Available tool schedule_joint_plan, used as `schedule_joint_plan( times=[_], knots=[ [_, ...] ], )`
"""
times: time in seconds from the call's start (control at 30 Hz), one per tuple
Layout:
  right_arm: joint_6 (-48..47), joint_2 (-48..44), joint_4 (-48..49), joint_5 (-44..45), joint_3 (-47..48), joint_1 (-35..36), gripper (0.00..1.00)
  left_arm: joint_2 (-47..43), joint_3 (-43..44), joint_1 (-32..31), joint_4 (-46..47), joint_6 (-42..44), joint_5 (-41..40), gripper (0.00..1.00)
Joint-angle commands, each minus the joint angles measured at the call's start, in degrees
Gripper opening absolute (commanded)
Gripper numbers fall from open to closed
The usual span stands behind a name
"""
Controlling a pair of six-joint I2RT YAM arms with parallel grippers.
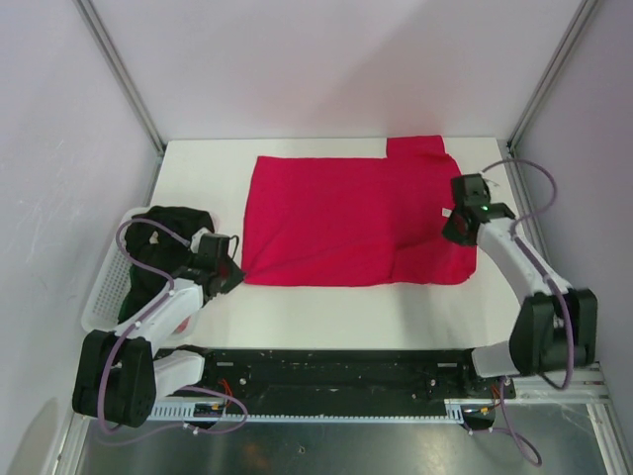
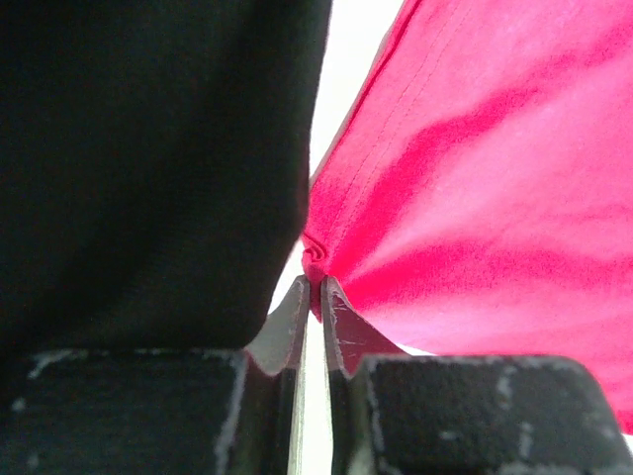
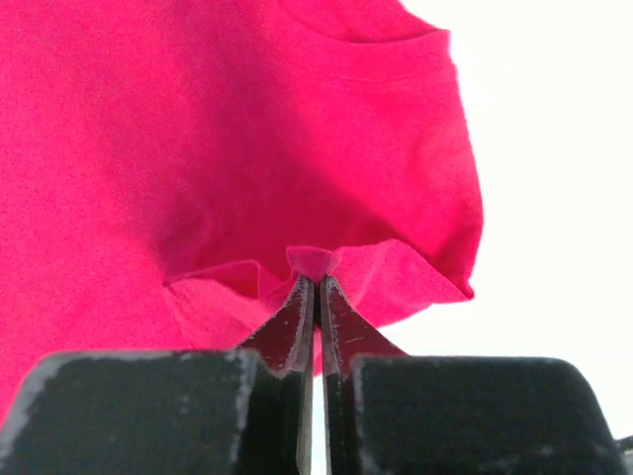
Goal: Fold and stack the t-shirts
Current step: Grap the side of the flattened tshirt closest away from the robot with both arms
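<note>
Two pinches hold the red shirt (image 1: 336, 218). The left gripper (image 2: 315, 289) is clamped on its near-left corner, with a small bunch of hem squeezed between the closed jaws. The right gripper (image 3: 315, 282) nips a little raised tuck of cloth on the shirt's right side, near the sleeve.

The shirt lies spread over the middle of the worktop (image 1: 297, 317), reaching toward the far edge. Its right part is rumpled, with a loose fold running toward the near-right corner of the cloth. A black shirt (image 1: 163, 233) is heaped in the basket (image 1: 97, 302) at the worktop's left edge, waiting its turn.

This looks like the start of smoothing out the red shirt, with the grips just made and only the right side raised. The next move probably calls for the left arm to hold its corner while the right draws its side outward, smoothing the shirt flat on the table.
</note>
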Motion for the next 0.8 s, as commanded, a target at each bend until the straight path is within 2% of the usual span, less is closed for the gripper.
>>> schedule_joint_plan(
  times=[0.0,0.2,0.3,0.47,0.77],
  knots=[
    [3.8,-10.9,-7.3,-4.5,-2.5,-4.3,0.0,0.6,-1.4,1.0,-1.7,-1.6,-1.4,0.09],
    [11.3,-22.3,-16.1,-3.7,-5.0,-5.6,0.0,1.0,-1.8,0.9,-1.7,-0.7,-0.1,0.15],
    [14.7,-25.9,-20.5,-2.2,-5.3,-6.1,0.0,0.1,-2.0,0.8,-1.7,0.4,0.8,0.23],
    [18.5,-29.4,-26.8,1.9,-6.6,-6.4,0.0,-2.3,-2.9,-0.4,-2.5,0.7,1.4,0.43],
    [18.9,-31.7,-27.8,3.3,-9.5,-7.6,0.0,-5.3,-3.4,-2.8,-6.1,-0.2,-1.6,0.46]
  ],
)
